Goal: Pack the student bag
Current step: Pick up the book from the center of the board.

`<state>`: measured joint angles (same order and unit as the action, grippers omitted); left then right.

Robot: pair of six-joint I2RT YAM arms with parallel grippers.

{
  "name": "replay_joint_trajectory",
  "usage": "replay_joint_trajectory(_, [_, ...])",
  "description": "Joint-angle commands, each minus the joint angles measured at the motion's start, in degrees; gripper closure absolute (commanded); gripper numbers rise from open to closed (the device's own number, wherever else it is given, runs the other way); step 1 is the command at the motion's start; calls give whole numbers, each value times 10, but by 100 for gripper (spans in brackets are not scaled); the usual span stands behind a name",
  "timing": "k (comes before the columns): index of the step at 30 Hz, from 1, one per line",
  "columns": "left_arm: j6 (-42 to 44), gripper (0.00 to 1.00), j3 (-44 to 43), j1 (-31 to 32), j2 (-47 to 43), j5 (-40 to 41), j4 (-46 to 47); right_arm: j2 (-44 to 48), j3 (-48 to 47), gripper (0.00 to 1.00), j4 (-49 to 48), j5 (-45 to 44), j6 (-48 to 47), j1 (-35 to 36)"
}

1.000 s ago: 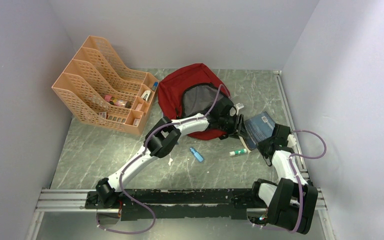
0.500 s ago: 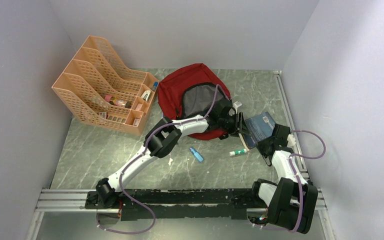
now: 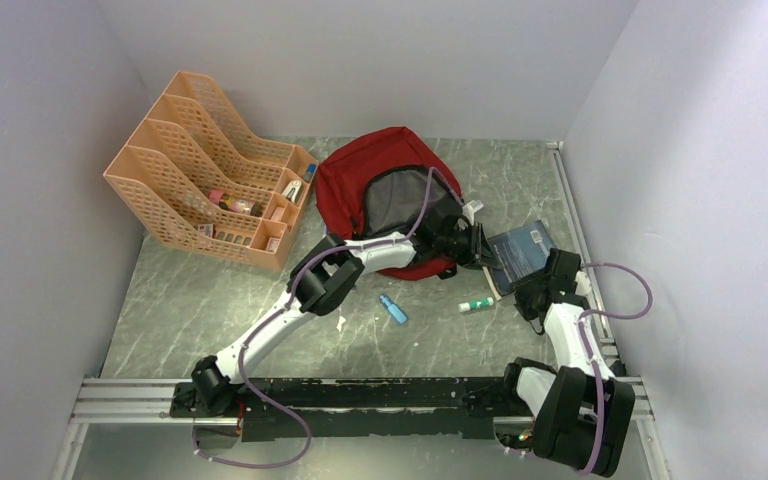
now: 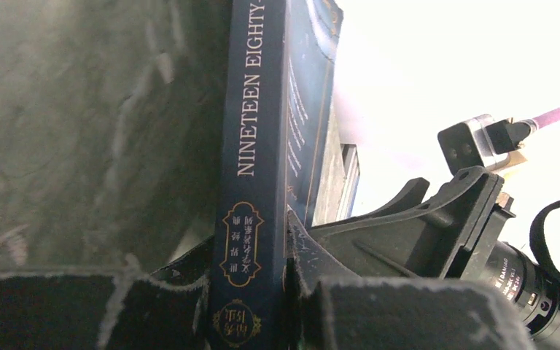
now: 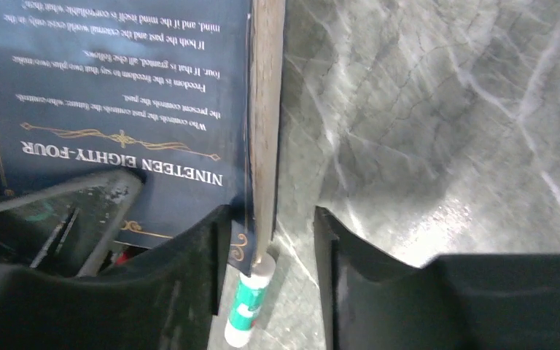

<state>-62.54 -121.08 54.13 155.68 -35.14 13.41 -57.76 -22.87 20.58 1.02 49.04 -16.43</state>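
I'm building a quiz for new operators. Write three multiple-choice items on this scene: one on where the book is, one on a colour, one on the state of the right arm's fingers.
1. Where is the book relative to the student bag? A inside it; B to its right; C to its left.
2. The file rack is: A green; B black; C orange.
3. The right fingers are: A open; B shut on the book; C shut on a tube.

Key: B, the top view shows the book beside the bag's right side. C, its lattice walls are orange. A, the right wrist view shows a gap beside the book's edge, while the left fingers clamp its spine.
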Motion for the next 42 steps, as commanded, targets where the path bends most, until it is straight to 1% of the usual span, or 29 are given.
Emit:
replay_joint_trajectory(1, [35, 95, -16, -7, -83, 14, 76, 25, -48, 44, 78, -9, 3, 3])
replay_joint_trajectory(2, [40, 95, -20, -9, -90, 16, 73, 28, -56, 34, 85, -6, 4, 3])
replay_joint_trajectory(3, [43, 95, -23, -11, -97, 17, 72, 31, -63, 27, 90, 0, 4, 3])
replay_joint_trajectory(4, [46, 95, -24, -12, -105, 18, 70, 35, -69, 25, 94, 9, 4, 3])
replay_joint_trajectory(8, [63, 95, -23, -25, -136, 16, 60, 50, -107, 22, 111, 48, -12, 3])
replay_joint_trajectory(12, [109, 95, -10, -48, -190, 16, 32, 61, -174, 20, 134, 66, -71, 3])
replay_joint_trajectory(15, [154, 95, 13, -71, -244, 14, 13, 68, -219, 20, 132, 121, -123, 3])
replay_joint_trajectory(17, [206, 95, 32, -88, -288, 21, -23, 78, -237, 20, 116, 166, -140, 3])
replay_joint_trajectory(20, [277, 95, 70, -119, -353, 14, -67, 78, -242, 21, 73, 252, -149, 4])
replay_joint_trajectory(23, [303, 95, 123, -170, -404, -37, -97, 86, -230, 21, 0, 327, -149, 4])
replay_joint_trajectory(24, [307, 95, 147, -189, -421, -54, -101, 84, -227, 19, -27, 352, -150, 4])
replay_joint_trajectory(27, [331, 95, 224, -245, -491, -84, -109, 63, -232, 15, -84, 390, -142, 6])
replay_joint_trajectory(29, [368, 95, 266, -276, -538, -86, -126, 45, -246, 14, -116, 403, -142, 20])
replay_joint_trajectory(32, [441, 95, 304, -284, -596, -60, -194, 15, -285, 11, -159, 403, -163, 58])
replay_joint_trajectory(35, [478, 95, 342, -284, -639, -74, -221, -13, -334, 7, -189, 391, -209, 102])
replay_joint_trajectory(39, [523, 95, 404, -284, -698, -102, -255, -63, -387, 0, -258, 456, -235, 130])
replay_joint_trajectory(42, [558, 95, 436, -283, -746, -132, -275, -102, -414, 0, -276, 510, -263, 149])
